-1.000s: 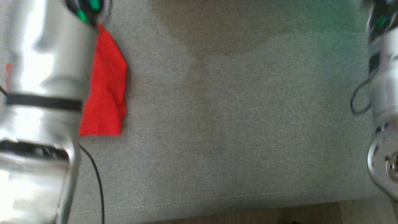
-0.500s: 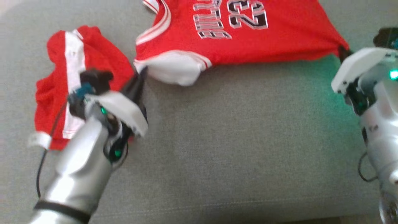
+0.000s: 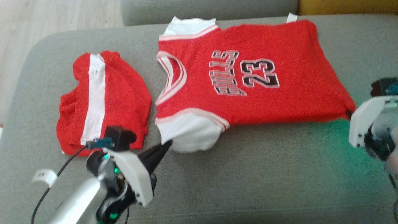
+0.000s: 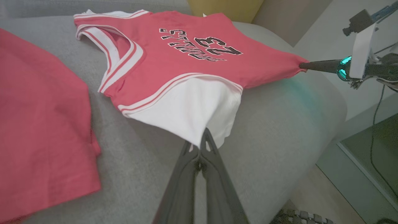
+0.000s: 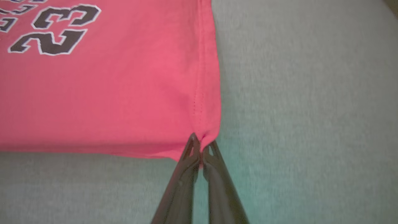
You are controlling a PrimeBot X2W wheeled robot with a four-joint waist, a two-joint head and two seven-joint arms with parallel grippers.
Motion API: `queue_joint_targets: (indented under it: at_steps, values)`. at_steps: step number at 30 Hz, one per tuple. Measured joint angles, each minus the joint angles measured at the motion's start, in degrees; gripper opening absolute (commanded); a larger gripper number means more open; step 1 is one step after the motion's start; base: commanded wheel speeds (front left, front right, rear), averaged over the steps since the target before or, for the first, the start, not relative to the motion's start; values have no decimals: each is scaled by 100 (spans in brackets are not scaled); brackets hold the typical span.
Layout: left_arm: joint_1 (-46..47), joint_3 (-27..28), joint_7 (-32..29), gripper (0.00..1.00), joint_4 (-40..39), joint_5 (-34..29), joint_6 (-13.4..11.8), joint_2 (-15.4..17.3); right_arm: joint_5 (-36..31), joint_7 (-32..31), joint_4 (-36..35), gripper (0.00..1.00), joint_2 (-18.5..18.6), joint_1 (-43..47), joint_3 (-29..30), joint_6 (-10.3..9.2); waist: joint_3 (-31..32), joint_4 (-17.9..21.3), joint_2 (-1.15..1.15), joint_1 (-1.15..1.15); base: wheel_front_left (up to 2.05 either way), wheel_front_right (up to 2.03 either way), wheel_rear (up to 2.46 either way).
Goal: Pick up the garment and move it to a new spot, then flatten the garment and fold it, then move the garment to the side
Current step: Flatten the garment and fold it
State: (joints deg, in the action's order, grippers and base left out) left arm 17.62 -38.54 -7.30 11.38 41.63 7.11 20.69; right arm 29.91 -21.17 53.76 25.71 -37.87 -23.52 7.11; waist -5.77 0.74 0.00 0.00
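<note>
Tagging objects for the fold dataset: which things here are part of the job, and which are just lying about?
Job: Bulls 23 jersey; left gripper, shut on its white sleeve; right gripper, shut on its hem corner; grey sofa cushion under it.
Lying about: red garment with white stripe; white tag; yellow cushion.

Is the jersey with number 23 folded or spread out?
Spread out. The jersey lies open on the cushion: whole print, neckline and both white sleeves show, with no fold across it.
</note>
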Motion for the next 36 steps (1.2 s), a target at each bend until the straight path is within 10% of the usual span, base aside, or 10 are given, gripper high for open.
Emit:
queue_joint_targets:
  at_steps: [20,36]
  values:
    - [-1761,-152,-1408,0,-2496,692,-619,1317,1526,-2862,-1904,0,954,1885,-105,0,699,319,0,0,0,0,0]
    - [-415,177,-1574,0,-2187,532,-513,1340,527,-3936,-2992,0,593,1283,1251,0,-223,272,0,0,0,0,0]
